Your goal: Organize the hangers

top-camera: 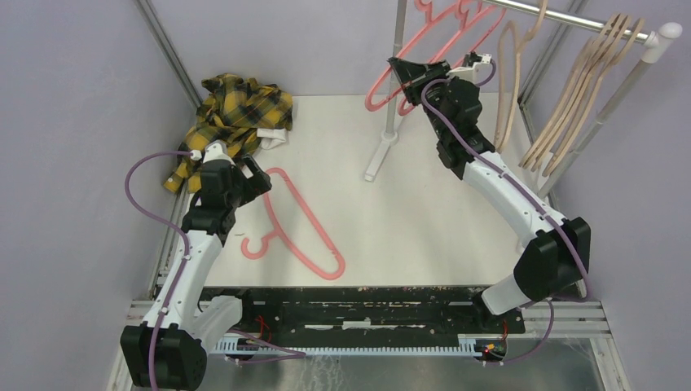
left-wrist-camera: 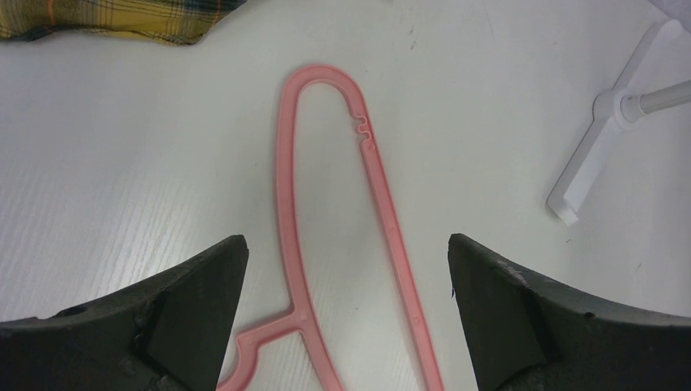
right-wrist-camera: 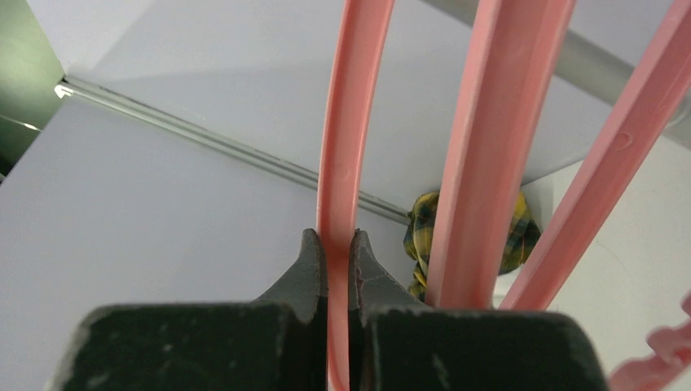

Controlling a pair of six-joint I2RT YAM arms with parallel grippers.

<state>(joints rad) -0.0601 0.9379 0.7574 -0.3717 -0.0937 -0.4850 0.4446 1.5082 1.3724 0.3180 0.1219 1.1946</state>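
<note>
Partly done, I judge: beige hangers [top-camera: 570, 106] hang on the rail [top-camera: 587, 20], where the right gripper [right-wrist-camera: 336, 244] pinches a hanging pink hanger [right-wrist-camera: 342, 147]. A loose pink hanger [left-wrist-camera: 285, 204] lies near the table [top-camera: 424, 212]'s left edge, under the spread left gripper [left-wrist-camera: 346, 243]. Only the top view shows the beige hangers; the right wrist view shows the pinch.

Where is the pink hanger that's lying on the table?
Top view: the pink hanger lies flat on the table, left side, just right of the left arm's open fingers, with the plaid shirt beyond.
</note>
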